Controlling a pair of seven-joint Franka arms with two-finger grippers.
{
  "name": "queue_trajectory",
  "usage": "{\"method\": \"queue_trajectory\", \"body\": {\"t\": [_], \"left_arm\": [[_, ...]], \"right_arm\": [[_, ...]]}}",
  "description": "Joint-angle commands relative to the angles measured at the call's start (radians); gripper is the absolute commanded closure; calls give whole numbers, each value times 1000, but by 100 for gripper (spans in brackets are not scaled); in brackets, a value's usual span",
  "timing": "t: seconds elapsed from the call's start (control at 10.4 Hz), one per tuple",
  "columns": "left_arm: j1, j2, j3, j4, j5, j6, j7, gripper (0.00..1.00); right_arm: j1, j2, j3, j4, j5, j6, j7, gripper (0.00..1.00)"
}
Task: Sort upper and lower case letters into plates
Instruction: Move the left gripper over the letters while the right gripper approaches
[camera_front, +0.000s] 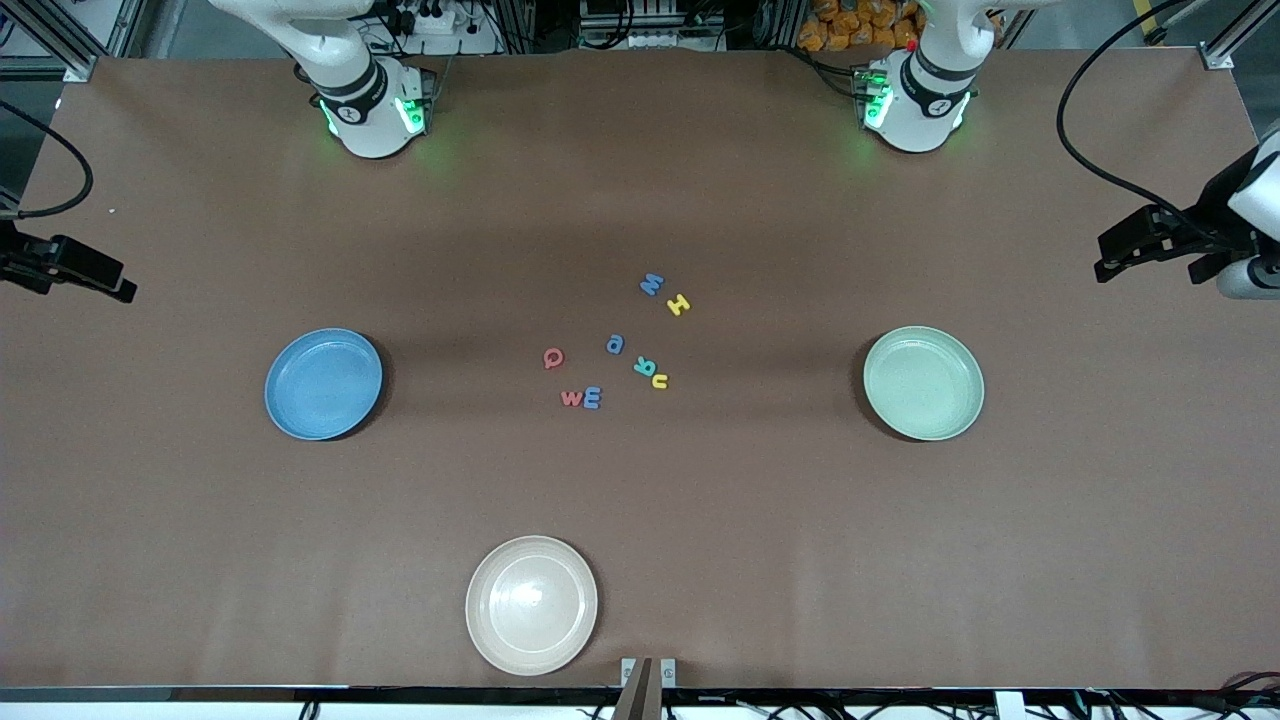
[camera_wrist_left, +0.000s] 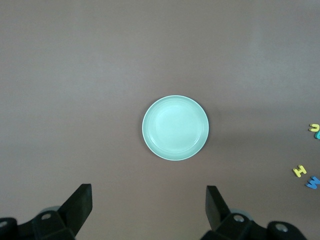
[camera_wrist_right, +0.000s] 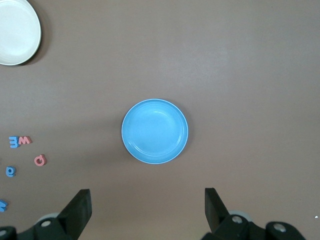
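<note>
Both grippers, left (camera_wrist_left: 148, 205) over the green plate (camera_wrist_left: 175, 128) and right (camera_wrist_right: 147, 205) over the blue plate (camera_wrist_right: 155, 131), hang open and empty. Sorting seems unstarted: the letters (camera_front: 615, 345) lie between the plates; one arm must descend to them.

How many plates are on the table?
3: blue plate toward the right arm's end, mint green plate toward the left arm's end, cream plate nearest the front camera.

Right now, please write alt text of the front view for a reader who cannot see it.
Eight small foam letters lie scattered mid-table between an empty blue plate toward the right arm's end and an empty mint green plate toward the left arm's end. An empty cream plate sits nearest the camera.
</note>
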Motion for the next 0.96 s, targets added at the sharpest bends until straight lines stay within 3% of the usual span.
{"method": "queue_trajectory", "body": {"t": [0.0, 0.38, 0.48, 0.86], "left_arm": [[11, 0, -28, 6, 0, -13, -9, 0], [6, 39, -47, 1, -65, -5, -12, 0], [0, 59, -99, -8, -131, 5, -15, 0], [-37, 130, -312, -52, -135, 141, -107, 0]], "right_arm": [[-15, -14, 9, -13, 12, -3, -8, 0], [-21, -14, 9, -13, 12, -3, -6, 0], [-26, -14, 9, -13, 14, -3, -6, 0], [-9, 30, 13, -12, 5, -19, -5, 0]]}}
